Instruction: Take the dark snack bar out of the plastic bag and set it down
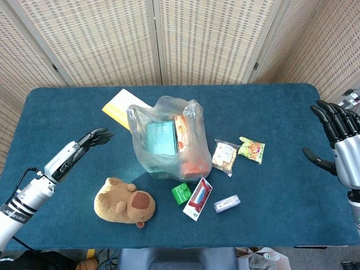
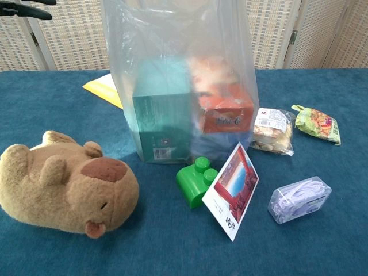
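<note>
**Both hands empty, bag standing open at centre**

From the head view, left to right. My left hand (image 1: 79,151) hovers over the counter (image 1: 67,112) with its fingers (image 1: 97,136) stretched out towards the bag, holding nothing; in the chest view only dark fingertips show at the top left corner. Below it lies a plush capybara (image 1: 124,202) on its side. A yellow envelope (image 1: 119,106) lies flat behind the bag, partly tucked under it. The plastic bag (image 1: 169,140) stands upright at the centre; through its wall I see a teal box (image 2: 161,123) and an orange box (image 2: 225,112). A dark blue shape (image 2: 214,144) sits low under the orange box; I cannot tell whether this is the snack bar. Just in front of the bag stand a green block (image 2: 195,181) and a card (image 2: 233,190) leaning against it. Further right lie a clear case (image 2: 299,198), a biscuit packet (image 2: 273,131) and a green snack packet (image 2: 316,123). My right hand (image 1: 340,149) hangs over the counter's right edge, fingers spread, empty.
</note>
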Controlling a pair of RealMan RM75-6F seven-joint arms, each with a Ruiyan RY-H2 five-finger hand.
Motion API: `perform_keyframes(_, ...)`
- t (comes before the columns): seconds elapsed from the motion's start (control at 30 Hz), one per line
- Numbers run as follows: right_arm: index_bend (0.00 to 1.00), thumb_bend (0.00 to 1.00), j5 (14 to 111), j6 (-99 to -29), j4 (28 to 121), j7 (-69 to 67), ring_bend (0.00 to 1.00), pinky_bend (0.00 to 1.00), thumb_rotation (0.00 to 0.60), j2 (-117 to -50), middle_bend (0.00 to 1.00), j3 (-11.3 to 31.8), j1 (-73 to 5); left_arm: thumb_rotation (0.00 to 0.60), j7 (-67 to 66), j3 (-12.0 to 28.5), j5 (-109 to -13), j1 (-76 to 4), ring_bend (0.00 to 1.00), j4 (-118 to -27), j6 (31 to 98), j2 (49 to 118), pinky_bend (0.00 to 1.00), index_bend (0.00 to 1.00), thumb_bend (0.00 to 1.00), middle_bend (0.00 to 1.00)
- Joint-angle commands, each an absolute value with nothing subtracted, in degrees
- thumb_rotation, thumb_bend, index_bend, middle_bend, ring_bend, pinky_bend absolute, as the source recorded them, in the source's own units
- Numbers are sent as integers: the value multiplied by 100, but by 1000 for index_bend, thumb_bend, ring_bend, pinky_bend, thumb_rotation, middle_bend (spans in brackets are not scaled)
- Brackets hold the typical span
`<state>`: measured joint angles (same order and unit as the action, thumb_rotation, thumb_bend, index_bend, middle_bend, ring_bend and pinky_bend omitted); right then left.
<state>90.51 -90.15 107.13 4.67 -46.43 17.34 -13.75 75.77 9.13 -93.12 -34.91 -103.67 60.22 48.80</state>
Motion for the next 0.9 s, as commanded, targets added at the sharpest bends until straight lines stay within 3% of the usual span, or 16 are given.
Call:
perform_keyframes(0.03, 118, 130, 9061, -8990, 10707, 471, 147, 257, 600, -4644, 130, 1720, -1396, 82, 7697, 963, -9267, -3636, 107, -10282, 5941, 4965, 102, 67, 221, 108)
perform_keyframes(0.17, 118, 129, 9071, -9003, 10709, 473, 147, 250, 600, -4643, 130, 1691, -1395, 76, 7813, 983, -9253, -3737, 58, -10237, 5929, 4995, 102, 38, 222, 63)
perform_keyframes(0.53, 118, 128, 8997, -8949, 10681, 399, 147, 249, 600, -4598, 130, 1795, -1552, 76, 8369, 1014, -9311, -4083, 69, -10153, 5791, 5095, 129, 35, 222, 60)
perform_keyframes(0.9, 118, 127, 8869, -8103, 10580, 434, 142, 249, 600, -4719, 130, 2097, -2416, 76, 9253, 903, -9626, -4417, 132, -9908, 5873, 5271, 189, 50, 222, 71)
